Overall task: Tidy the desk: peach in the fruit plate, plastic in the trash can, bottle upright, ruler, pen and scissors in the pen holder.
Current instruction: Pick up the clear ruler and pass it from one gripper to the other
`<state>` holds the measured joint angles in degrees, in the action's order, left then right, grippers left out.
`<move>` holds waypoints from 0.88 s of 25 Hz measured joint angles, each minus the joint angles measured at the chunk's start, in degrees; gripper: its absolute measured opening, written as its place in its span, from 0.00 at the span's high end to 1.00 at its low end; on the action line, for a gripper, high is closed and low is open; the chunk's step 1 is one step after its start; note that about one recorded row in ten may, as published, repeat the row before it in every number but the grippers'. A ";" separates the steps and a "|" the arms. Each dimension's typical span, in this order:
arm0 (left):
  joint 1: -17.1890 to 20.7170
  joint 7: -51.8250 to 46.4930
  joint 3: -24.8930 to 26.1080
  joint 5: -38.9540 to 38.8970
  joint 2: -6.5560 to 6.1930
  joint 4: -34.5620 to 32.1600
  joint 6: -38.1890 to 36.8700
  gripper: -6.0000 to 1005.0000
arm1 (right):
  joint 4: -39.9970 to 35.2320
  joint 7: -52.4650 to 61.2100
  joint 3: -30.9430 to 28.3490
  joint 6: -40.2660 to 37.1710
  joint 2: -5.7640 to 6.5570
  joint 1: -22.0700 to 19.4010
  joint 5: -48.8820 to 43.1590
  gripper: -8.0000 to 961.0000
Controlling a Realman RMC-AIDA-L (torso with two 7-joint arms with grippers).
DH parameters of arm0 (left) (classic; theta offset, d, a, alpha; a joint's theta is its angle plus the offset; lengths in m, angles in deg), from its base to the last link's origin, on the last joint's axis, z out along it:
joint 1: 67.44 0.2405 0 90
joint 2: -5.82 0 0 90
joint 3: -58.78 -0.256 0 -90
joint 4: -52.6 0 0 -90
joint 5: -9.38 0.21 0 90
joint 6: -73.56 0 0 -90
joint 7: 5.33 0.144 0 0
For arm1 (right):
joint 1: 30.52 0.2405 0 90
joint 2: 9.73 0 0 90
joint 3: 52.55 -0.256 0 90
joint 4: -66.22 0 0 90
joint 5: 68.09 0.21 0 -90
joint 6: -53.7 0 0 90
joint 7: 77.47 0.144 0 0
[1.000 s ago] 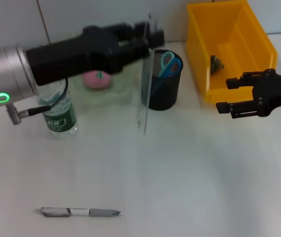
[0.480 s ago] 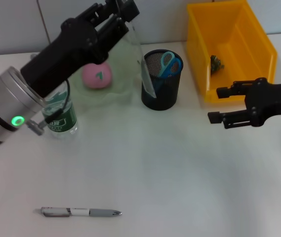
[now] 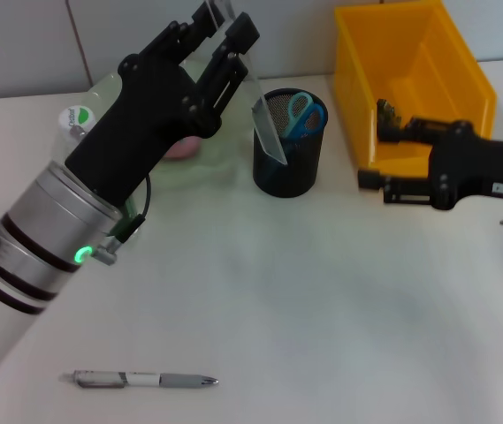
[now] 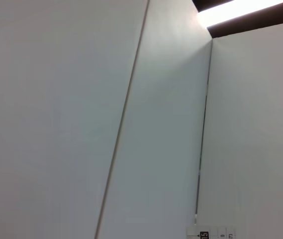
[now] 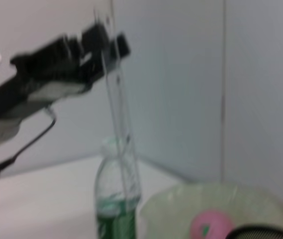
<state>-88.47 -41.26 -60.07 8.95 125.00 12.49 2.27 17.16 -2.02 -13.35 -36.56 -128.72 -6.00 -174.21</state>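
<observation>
In the head view, the clear ruler is seen gripped at its upper end by the left hand, raised above the fruit plate. Its lower end is still in the air, outside the black pen holder. The step in hand is judged to be the ruler's handover to the right hand; next, a grip is called for once the right hand reaches the ruler. The pen lies untouched on the near surface. The right hand hovers open before the yellow trash can.

In the left wrist view, only wall and a scrap of ruler scale are shown.

In the right wrist view, the upright bottle, the peach in its plate and the held ruler are visible.
</observation>
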 joint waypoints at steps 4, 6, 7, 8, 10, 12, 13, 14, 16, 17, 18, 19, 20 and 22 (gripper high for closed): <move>-0.14 4.86 -4.21 -5.90 0.00 0.03 0.70 0.60 | 5.87 -10.76 -0.36 1.96 -0.13 -1.32 7.83 0.18; -0.80 10.24 -8.75 -12.98 -0.01 -0.19 2.43 0.60 | 10.28 -17.68 -0.33 2.77 -0.18 -1.62 11.45 0.18; -0.80 10.24 -8.75 -12.98 -0.01 -0.19 2.43 0.60 | 12.46 -20.79 -0.30 2.76 -0.17 -1.63 13.10 0.18; -1.40 12.81 -10.87 -16.56 0.00 -0.39 3.16 0.60 | 16.33 -26.29 -0.16 2.31 -0.15 -1.65 16.14 0.18; -1.83 14.69 -12.42 -19.26 0.00 -0.48 3.36 0.60 | 18.76 -30.01 -0.02 1.71 -0.13 -1.63 18.36 0.18; -2.27 17.04 -14.27 -22.20 -0.01 -0.63 3.41 0.60 | 22.90 -35.24 0.14 0.38 -0.13 -1.23 21.48 0.18; -2.37 17.91 -15.18 -23.48 0.00 -0.72 3.44 0.60 | 26.31 -39.25 0.17 -1.05 -0.14 -0.32 23.36 0.18; -2.37 17.91 -15.18 -23.48 0.00 -0.72 3.44 0.60 | 26.31 -39.25 0.17 -1.05 -0.14 -0.32 23.36 0.18; -2.40 18.43 -15.66 -24.52 0.00 -0.93 3.58 0.60 | 31.03 -43.85 0.02 -2.71 -0.42 1.74 24.20 0.18; -2.41 19.00 -16.13 -25.53 0.00 -1.25 3.77 0.60 | 31.03 -43.85 0.02 -2.71 -0.42 1.74 24.20 0.18; -2.42 19.55 -16.54 -26.49 0.00 -1.55 3.96 0.60 | 34.97 -47.60 0.01 -3.61 -0.56 3.34 26.00 0.18; -2.46 20.52 -17.24 -28.19 0.00 -2.04 4.27 0.60 | 34.97 -47.60 0.01 -3.61 -0.56 3.34 26.00 0.18; -2.47 20.98 -17.54 -28.97 0.00 -2.22 4.39 0.60 | 39.50 -51.95 0.15 -4.18 -0.57 5.00 28.11 0.18; -2.57 22.44 -18.51 -30.79 0.00 -2.67 4.63 0.60 | 41.38 -53.89 0.10 -4.36 -0.60 5.75 28.69 0.18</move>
<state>-91.04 -18.82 -78.58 -21.85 125.00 9.81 6.90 58.54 -55.91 -13.25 -40.92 -129.33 -0.25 -145.52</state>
